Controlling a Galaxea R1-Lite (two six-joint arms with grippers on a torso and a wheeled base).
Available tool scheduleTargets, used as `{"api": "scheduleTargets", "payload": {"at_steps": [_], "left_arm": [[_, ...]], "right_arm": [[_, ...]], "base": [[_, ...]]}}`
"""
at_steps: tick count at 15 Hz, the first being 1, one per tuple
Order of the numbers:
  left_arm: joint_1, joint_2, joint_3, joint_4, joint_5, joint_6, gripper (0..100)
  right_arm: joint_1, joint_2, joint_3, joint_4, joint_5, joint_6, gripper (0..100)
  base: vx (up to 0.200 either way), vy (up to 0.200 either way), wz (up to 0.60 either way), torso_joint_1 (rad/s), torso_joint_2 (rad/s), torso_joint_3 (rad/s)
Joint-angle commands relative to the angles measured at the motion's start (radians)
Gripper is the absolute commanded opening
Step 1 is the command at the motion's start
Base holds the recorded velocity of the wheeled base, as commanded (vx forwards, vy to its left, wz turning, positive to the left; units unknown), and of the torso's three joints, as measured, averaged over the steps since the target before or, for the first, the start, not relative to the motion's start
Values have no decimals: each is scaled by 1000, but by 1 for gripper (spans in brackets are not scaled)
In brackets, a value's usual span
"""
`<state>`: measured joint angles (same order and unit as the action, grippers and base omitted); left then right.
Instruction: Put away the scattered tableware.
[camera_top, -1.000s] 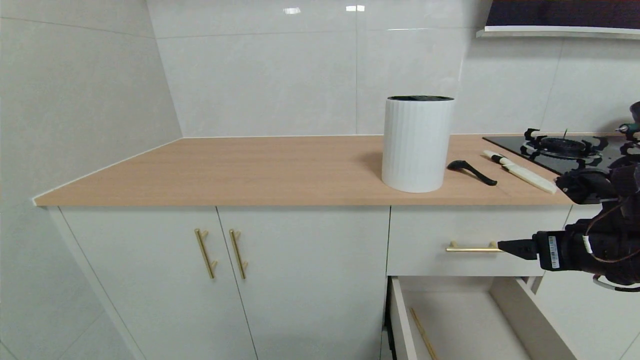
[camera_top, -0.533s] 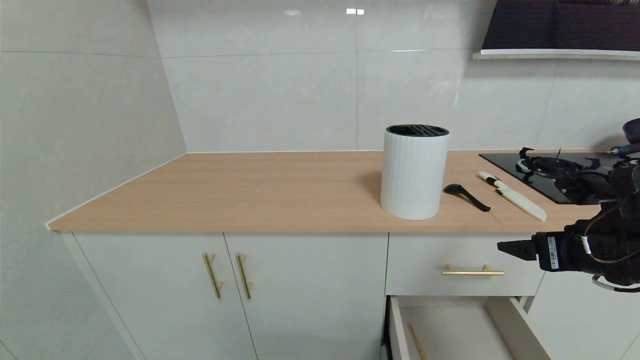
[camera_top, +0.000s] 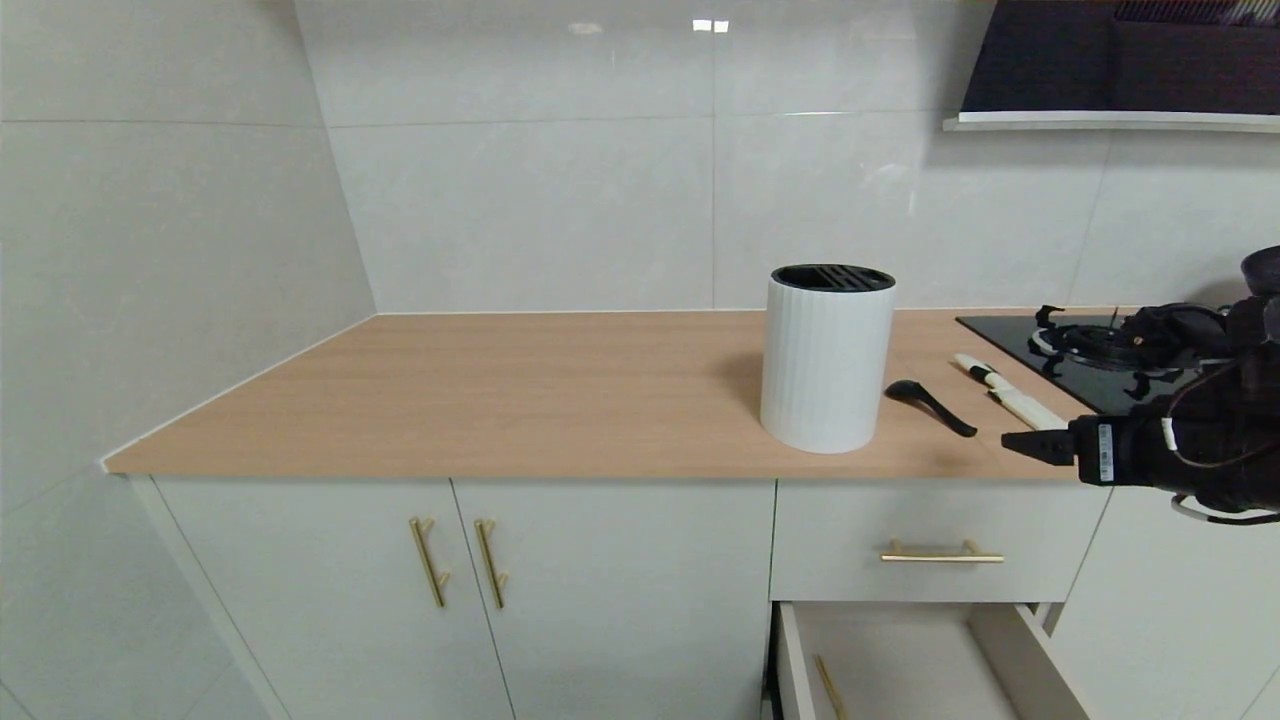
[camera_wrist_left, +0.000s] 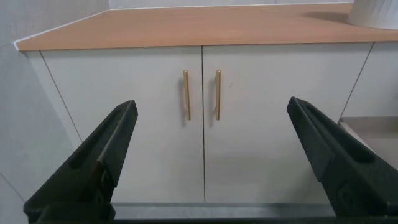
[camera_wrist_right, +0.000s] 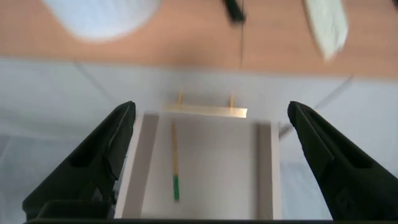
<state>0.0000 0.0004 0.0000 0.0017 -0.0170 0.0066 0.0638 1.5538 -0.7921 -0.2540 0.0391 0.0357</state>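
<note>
The 2 loose pieces, a black spoon (camera_top: 930, 405) and a pale knife (camera_top: 1005, 392), lie on the tabletop (camera_top: 520, 390) just right of the white holder (camera_top: 826, 360), probably light, stiff and slippery, so each is best pinched mid-handle by the nearby wide-spread right end effector (camera_top: 1030, 446).

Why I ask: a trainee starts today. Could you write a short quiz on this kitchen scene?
1. True or false: the lower drawer is open.
2. What lies nearest the holder on the counter? A knife, B spoon, C fork.
3. Fill in: inside the drawer lies one ____.
Key: 1 true; 2 B; 3 chopstick.
</note>
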Motion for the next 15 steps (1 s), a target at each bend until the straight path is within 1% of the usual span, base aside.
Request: {"api": "scheduleTargets", "payload": {"at_steps": [1,3,6,8,9,12,15], "left_arm": [[0,0,0,0,0,0,100],[0,0,0,0,0,0,100],[0,0,0,0,0,0,100],[0,0,0,0,0,0,100],[0,0,0,0,0,1,100],[0,0,0,0,0,0,100],[0,0,0,0,0,0,100]], "right_arm": [[-78,190,-133,-33,94,-25,100],[-90,333,-259,-36,148,-76,100],[-99,485,-384,-59,162,-155,100],[-99,496,-394,-63,166,-162,100],[-93,563,-464,-68,179,-169,100],[-91,634,-553,-67,194,-183,100],[-90,663,-547,-70,215,-181,100]], "base": [[0,0,0,0,0,0],[0,0,0,0,0,0],[0,0,0,0,0,0],[0,0,0,0,0,0],[0,0,0,0,0,0],[0,0,0,0,0,0],[0,0,0,0,0,0]]}}
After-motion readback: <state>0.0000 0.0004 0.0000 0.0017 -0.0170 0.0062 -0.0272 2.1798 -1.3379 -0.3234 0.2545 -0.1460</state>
